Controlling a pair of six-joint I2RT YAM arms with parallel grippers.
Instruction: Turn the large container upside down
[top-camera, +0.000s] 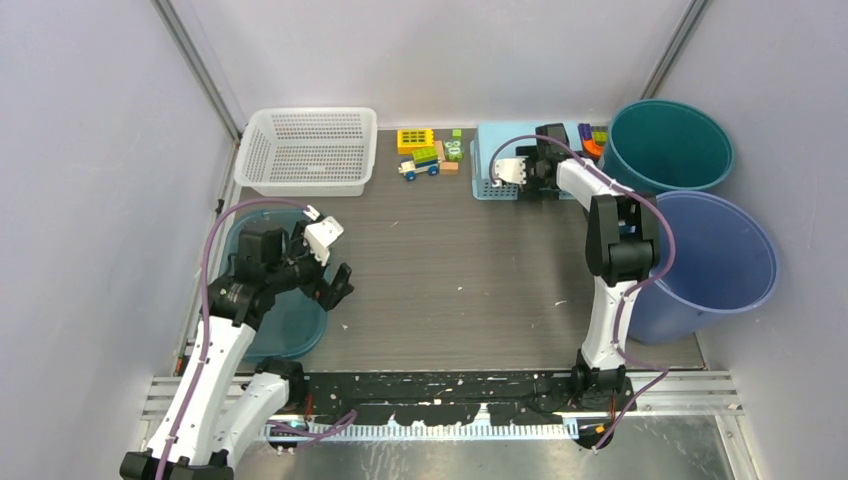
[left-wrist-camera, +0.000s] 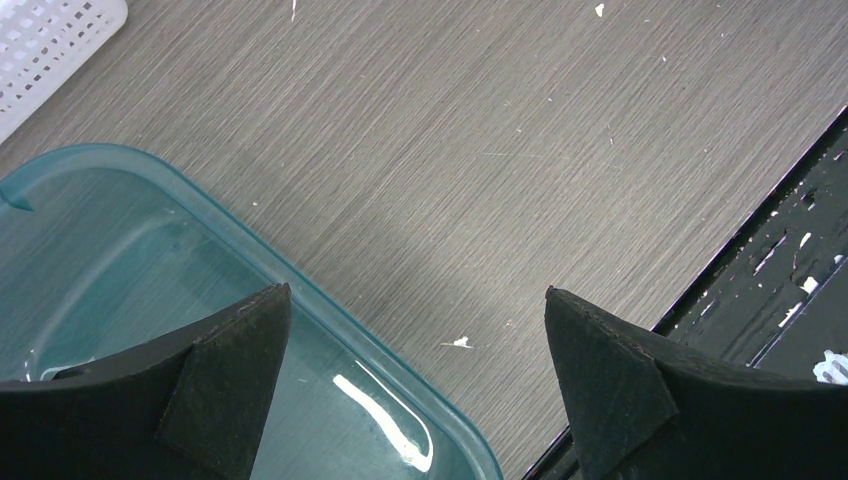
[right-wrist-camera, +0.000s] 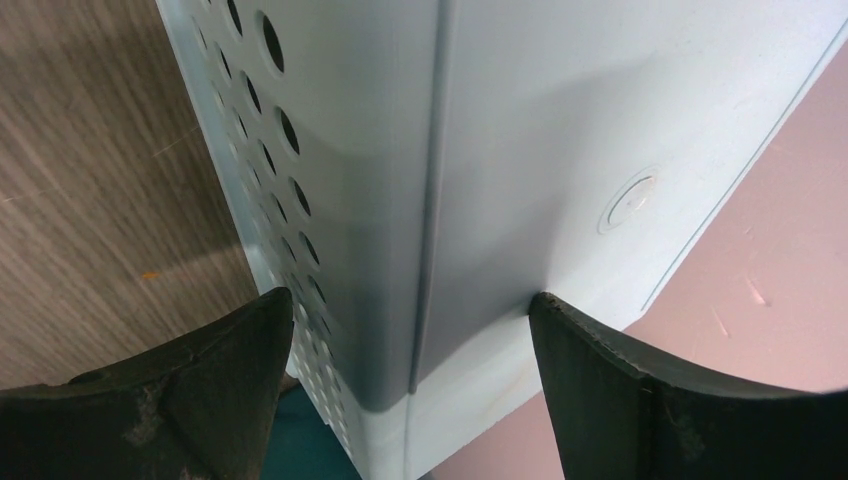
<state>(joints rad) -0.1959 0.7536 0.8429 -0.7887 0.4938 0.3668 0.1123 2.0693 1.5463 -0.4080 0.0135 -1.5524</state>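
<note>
The large container (top-camera: 495, 150) is a light blue perforated bin at the back of the table, its flat bottom (right-wrist-camera: 540, 130) facing up and its holed side wall (right-wrist-camera: 270, 130) towards the front. My right gripper (top-camera: 505, 172) hovers open over its front corner. In the right wrist view the right gripper (right-wrist-camera: 410, 340) has one finger on each side of that corner edge, gripping nothing. My left gripper (top-camera: 335, 262) stands wide open at the near left, empty, above the rim of a clear teal tub (left-wrist-camera: 150, 270).
A white mesh basket (top-camera: 310, 150) stands at the back left. Toy blocks and a small truck (top-camera: 425, 152) lie beside the blue bin, with more blocks (top-camera: 592, 138) to the right of it. A teal bucket (top-camera: 668, 145) and a blue bucket (top-camera: 715, 255) stand at the right edge. The clear teal tub (top-camera: 290, 320) sits under the left arm.
</note>
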